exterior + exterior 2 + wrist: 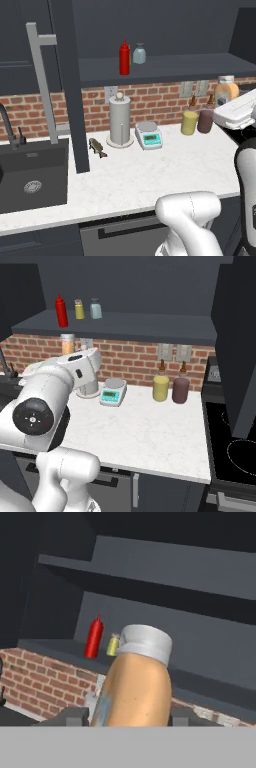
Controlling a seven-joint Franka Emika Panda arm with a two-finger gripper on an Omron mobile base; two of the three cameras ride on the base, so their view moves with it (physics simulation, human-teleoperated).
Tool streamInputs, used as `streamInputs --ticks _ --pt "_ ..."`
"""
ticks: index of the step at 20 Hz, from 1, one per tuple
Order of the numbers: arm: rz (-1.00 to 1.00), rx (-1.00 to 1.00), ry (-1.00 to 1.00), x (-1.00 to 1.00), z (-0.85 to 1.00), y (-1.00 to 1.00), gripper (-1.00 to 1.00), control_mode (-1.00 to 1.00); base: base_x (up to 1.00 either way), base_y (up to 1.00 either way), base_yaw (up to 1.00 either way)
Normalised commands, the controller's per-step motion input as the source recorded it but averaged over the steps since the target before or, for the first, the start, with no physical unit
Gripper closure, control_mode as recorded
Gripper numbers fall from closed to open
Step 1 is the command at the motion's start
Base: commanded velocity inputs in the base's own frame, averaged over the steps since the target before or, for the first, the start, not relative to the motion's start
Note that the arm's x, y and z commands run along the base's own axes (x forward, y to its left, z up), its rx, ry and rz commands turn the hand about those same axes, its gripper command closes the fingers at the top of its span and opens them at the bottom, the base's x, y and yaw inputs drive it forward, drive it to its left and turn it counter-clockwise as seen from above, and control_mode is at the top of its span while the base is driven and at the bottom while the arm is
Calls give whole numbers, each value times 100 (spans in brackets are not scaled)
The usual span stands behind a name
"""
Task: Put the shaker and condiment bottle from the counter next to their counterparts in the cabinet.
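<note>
The orange-tan condiment bottle [137,682] with its pale cap stands upright between my gripper [129,717] fingers, which are shut on its lower body. It hangs in the air below the cabinet shelf [165,67], far right in the left base view [226,90] and behind my arm in the right base view [67,343]. On the shelf stand the red squeeze bottle [124,58], a small yellow bottle [79,309] and the pale blue-grey shaker [139,53], side by side.
On the white counter [150,175] stand a paper towel holder [119,122], a small scale [148,135], a yellow bottle [189,120] and a maroon bottle [205,117]. The open cabinet door's bar handle [42,85] hangs over the black sink [30,175]. A stove [235,446] lies right.
</note>
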Motion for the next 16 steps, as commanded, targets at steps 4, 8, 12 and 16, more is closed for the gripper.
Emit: streamInputs --ticks 4,8,12,16 --pt "10 -5 -13 0 14 56 100 -100 0 0 0" --pt "4 -3 -20 4 19 50 100 -100 0 0 0" --pt "0 0 -21 19 5 47 100 -100 0 0 0" --pt "0 -5 2 17 -10 29 100 -100 0 0 0"
